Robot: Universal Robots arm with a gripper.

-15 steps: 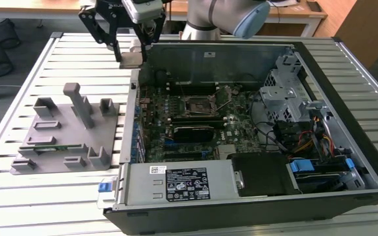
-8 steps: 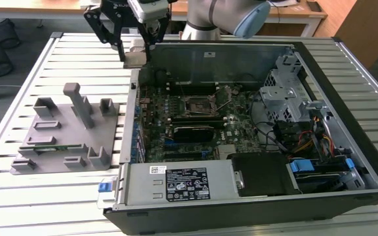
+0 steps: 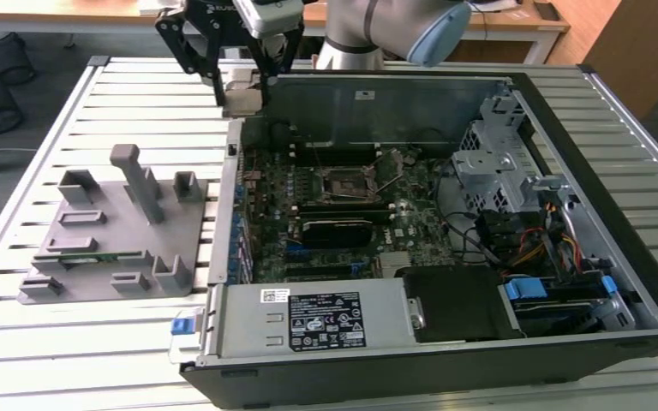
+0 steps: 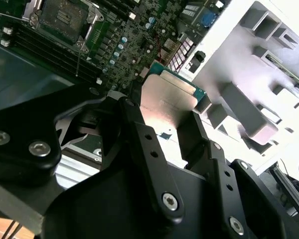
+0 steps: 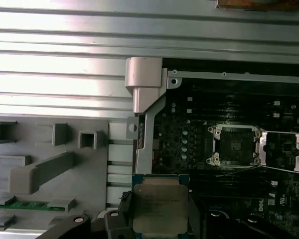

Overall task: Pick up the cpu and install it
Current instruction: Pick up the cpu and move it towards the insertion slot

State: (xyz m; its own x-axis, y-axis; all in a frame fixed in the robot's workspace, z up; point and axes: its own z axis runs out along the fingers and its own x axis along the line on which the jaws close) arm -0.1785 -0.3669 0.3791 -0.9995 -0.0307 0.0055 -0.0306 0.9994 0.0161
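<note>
The cpu (image 3: 241,97) is a small flat silver square with a green rim, and it hangs in the air over the far corner of the open computer case (image 3: 444,377) on the exterior view's left. My gripper (image 3: 241,86) is shut on it, one black finger on each side edge. Both wrist views show the cpu (image 4: 170,97) (image 5: 159,206) held between the fingers (image 4: 134,127). The black square socket (image 3: 342,181) (image 5: 234,146) sits on the motherboard with its metal frame (image 5: 284,149) swung open. In the exterior view it lies below and to the right of the gripper.
A grey holder fixture (image 3: 112,235) (image 5: 40,169) stands on the slatted table beside the case, with a green memory stick (image 3: 75,253) in it. Inside the case are a drive cage (image 3: 500,163), cables and a power supply (image 3: 318,321). The case walls rise around the board.
</note>
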